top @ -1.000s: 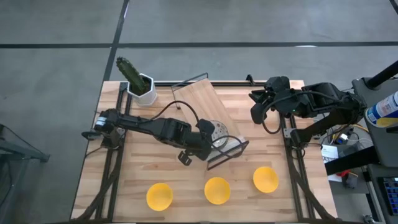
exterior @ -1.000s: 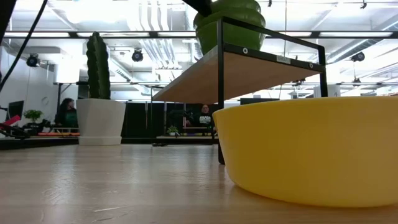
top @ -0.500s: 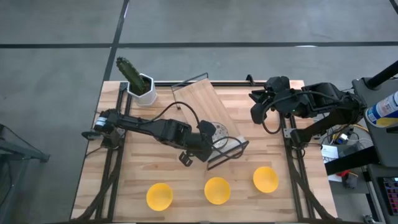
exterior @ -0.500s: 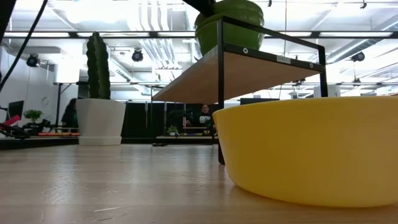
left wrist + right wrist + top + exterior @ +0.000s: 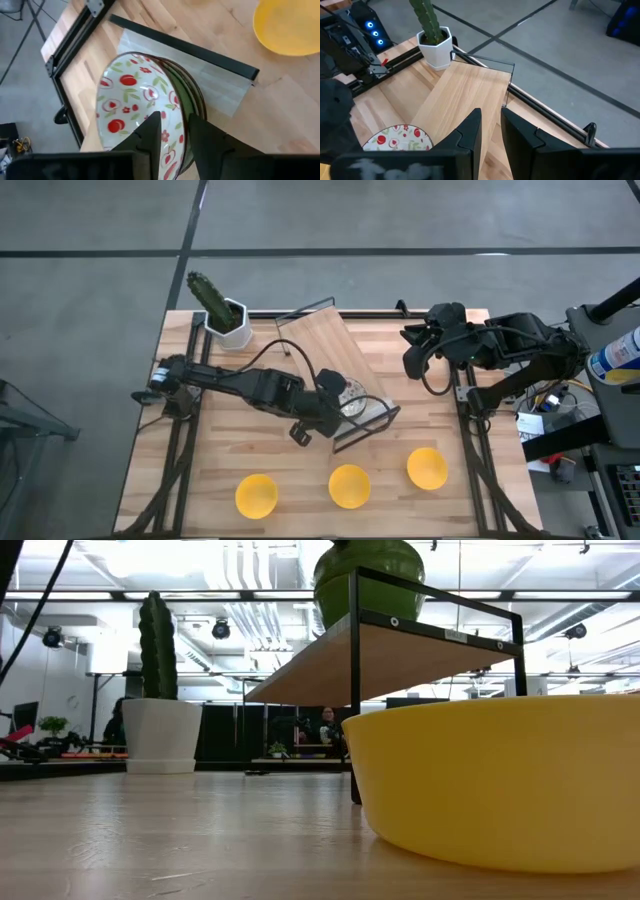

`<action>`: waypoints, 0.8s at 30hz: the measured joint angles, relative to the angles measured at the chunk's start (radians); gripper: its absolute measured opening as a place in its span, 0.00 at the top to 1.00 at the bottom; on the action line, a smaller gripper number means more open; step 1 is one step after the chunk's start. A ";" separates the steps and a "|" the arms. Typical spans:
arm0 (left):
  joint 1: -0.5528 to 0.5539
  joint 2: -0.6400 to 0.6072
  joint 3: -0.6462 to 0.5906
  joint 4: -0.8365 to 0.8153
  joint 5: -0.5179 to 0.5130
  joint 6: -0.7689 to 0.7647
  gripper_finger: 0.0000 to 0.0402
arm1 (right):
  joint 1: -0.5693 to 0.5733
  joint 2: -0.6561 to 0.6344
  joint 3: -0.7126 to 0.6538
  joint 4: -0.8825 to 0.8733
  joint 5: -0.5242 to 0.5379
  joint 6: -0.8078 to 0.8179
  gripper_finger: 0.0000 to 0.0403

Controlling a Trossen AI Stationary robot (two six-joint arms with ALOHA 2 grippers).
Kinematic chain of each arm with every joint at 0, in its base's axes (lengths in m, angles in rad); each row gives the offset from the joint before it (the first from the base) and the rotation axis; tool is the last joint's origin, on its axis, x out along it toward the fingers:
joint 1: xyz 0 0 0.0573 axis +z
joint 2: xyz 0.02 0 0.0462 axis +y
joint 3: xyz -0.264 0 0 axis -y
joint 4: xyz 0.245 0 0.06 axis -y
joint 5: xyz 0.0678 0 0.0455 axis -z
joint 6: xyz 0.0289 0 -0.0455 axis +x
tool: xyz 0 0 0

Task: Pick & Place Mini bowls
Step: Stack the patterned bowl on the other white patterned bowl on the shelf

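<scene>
Three plain yellow bowls point(image 5: 256, 494), point(image 5: 349, 486), point(image 5: 427, 467) sit upright in a row on the table near its front edge. The white bowls, red-patterned inside and green outside, are nested in a stack point(image 5: 348, 392) on the near end of a wooden shelf point(image 5: 320, 350). The stack shows green in the low view point(image 5: 368, 580). My left gripper point(image 5: 335, 402) is open around the top bowl's rim. My right gripper point(image 5: 412, 352) is shut and empty above the table's far right corner. My left gripper has the top white bowl's rim point(image 5: 172, 107) between its two fingers, one finger point(image 5: 150, 135) inside the bowl and the other point(image 5: 200, 135) outside. It is at the side of the rim that faces the arm. The bowl sits nested in the stack on the shelf.
A white hexagonal pot with a cactus point(image 5: 228, 320) stands at the far left corner. The shelf's black metal frame point(image 5: 365, 425) stands between the stack and the yellow bowls. Bare table lies to the left of the shelf point(image 5: 230, 440).
In the low view the dark arm part beside the green bowl's top has moved out of sight, and the bowl's outline has shifted slightly. Otherwise both arms and the yellow bowls stay where they were.
</scene>
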 joint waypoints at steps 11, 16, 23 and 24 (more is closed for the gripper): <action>-0.005 -0.009 0.007 -0.015 0.037 -0.068 0.77 | 0.000 0.000 0.000 -0.002 0.000 -0.003 0.83; -0.006 -0.014 0.018 0.001 -0.001 -0.052 0.77 | 0.000 0.000 0.000 -0.002 0.000 -0.003 0.83; -0.001 -0.011 0.005 0.030 -0.019 -0.058 0.77 | 0.000 0.000 0.000 -0.002 0.000 -0.003 0.83; -0.001 -0.006 -0.002 0.028 -0.018 -0.059 0.77 | 0.000 0.000 0.000 -0.002 0.000 -0.003 0.83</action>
